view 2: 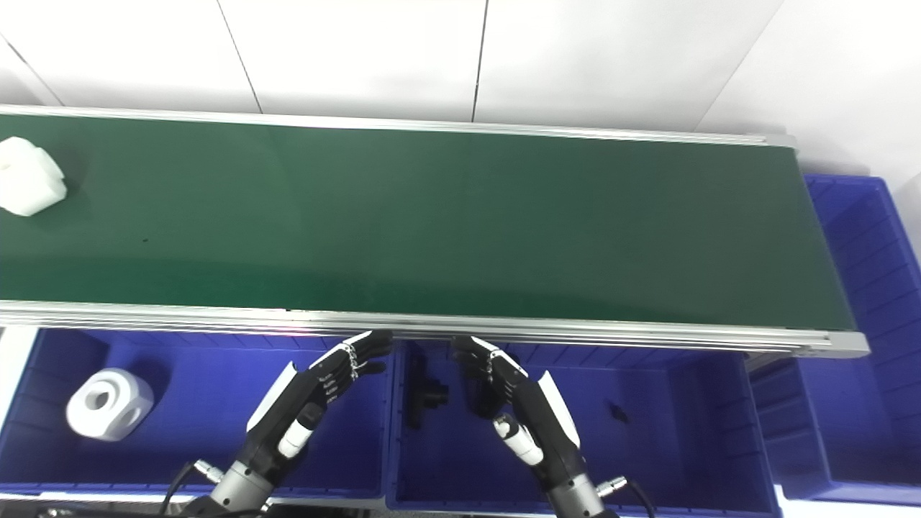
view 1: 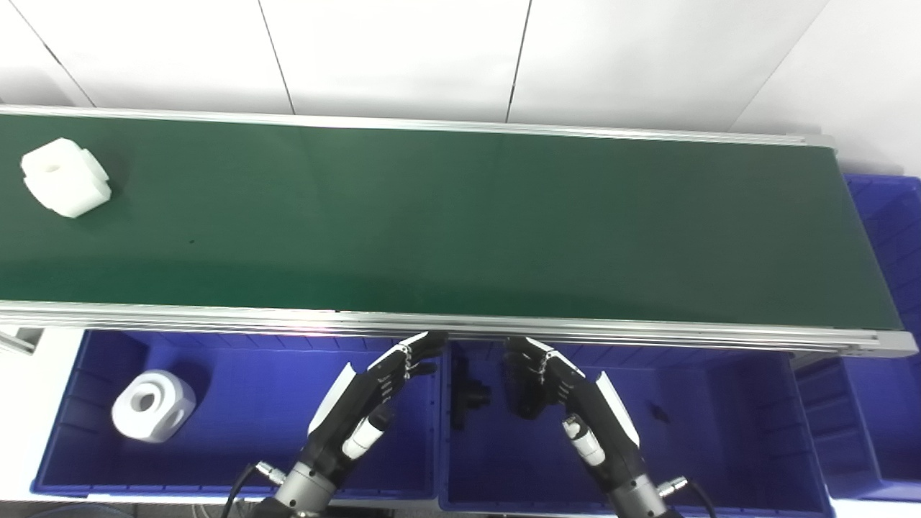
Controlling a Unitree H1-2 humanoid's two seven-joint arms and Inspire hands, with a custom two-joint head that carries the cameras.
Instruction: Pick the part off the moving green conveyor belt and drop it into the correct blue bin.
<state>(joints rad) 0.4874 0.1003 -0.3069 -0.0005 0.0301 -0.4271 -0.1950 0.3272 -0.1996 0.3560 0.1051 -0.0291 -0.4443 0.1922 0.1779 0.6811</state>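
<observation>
A white blocky part (view 1: 65, 178) with a round hole lies at the far left of the green conveyor belt (view 1: 460, 216). Both hands hover below the belt's near rail, over the blue bins. My left hand (view 1: 374, 396) is open above the left blue bin (view 1: 237, 424), holding nothing. My right hand (view 1: 568, 392) is open above the middle blue bin (view 1: 633, 439), also holding nothing. The part is far to the left of both hands.
A second white part (view 1: 152, 405) with round holes rests in the left bin. A black part (view 1: 468, 392) lies in the middle bin, plus a small dark piece (view 1: 658, 411). Another blue bin (view 1: 888, 302) stands at the belt's right end.
</observation>
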